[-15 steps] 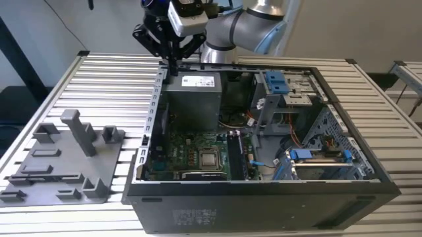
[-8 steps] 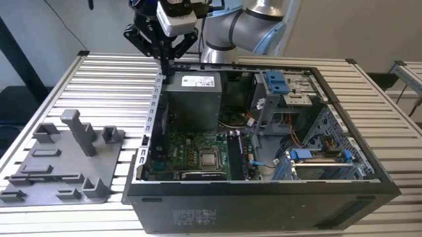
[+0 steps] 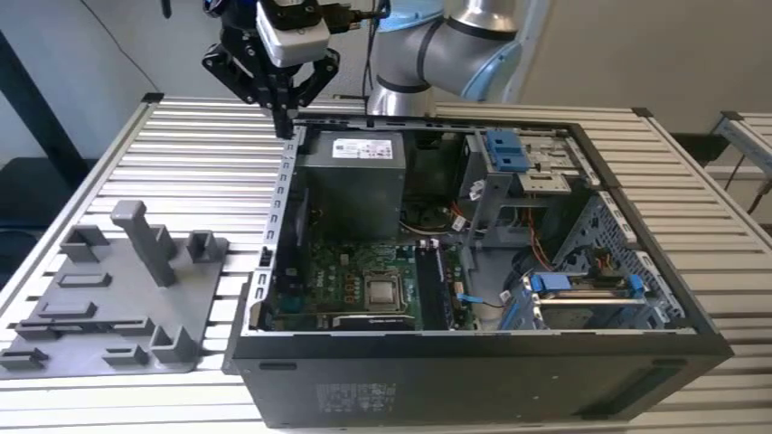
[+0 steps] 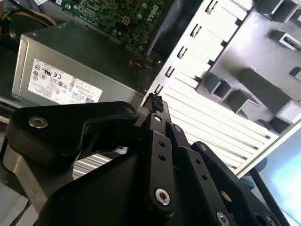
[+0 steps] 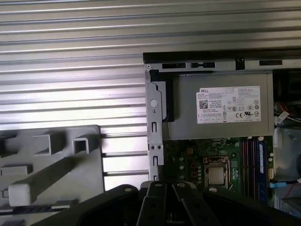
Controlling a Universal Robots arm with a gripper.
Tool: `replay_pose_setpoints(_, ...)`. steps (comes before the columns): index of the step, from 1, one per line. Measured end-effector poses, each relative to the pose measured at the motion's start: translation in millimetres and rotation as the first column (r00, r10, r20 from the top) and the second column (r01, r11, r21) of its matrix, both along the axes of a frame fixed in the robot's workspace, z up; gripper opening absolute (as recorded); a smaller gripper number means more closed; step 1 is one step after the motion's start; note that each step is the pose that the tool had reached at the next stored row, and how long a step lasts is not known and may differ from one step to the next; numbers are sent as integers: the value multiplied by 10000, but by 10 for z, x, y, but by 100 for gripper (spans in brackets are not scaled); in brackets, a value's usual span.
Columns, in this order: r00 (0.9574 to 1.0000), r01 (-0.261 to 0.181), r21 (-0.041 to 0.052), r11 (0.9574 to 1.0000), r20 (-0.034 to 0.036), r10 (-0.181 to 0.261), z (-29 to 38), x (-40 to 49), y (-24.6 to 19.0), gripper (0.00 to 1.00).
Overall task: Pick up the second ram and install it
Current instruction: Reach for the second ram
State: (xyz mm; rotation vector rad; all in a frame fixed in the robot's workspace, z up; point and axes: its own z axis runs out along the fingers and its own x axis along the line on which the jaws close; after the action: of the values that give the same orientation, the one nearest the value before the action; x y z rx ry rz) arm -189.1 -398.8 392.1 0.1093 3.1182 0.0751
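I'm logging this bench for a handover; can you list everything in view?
table: one, silvery slats.
computer case: one, black, open, on the table.
power supply: one, grey, inside the case.
motherboard: one, green, on the case floor.
drive-bay clips: at least two, blue, inside the case.
fixture tray: one, grey, beside the case on the exterior view's left, bearing an upright post.
second ram: one, dark edge-on bar, in a holder on the fixture tray.
arm: one, silver and light blue, behind the case.
gripper: one, black, shut and empty.

Silver arm (image 3: 473, 27) with pale-blue caps (image 3: 493, 77), black screw-studded fingers (image 4: 157, 155)
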Motion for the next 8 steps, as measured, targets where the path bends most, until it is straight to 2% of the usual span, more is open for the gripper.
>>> replay_pose_setpoints(8,10000,-6,0,10000,0,6,0,-232,-2,11)
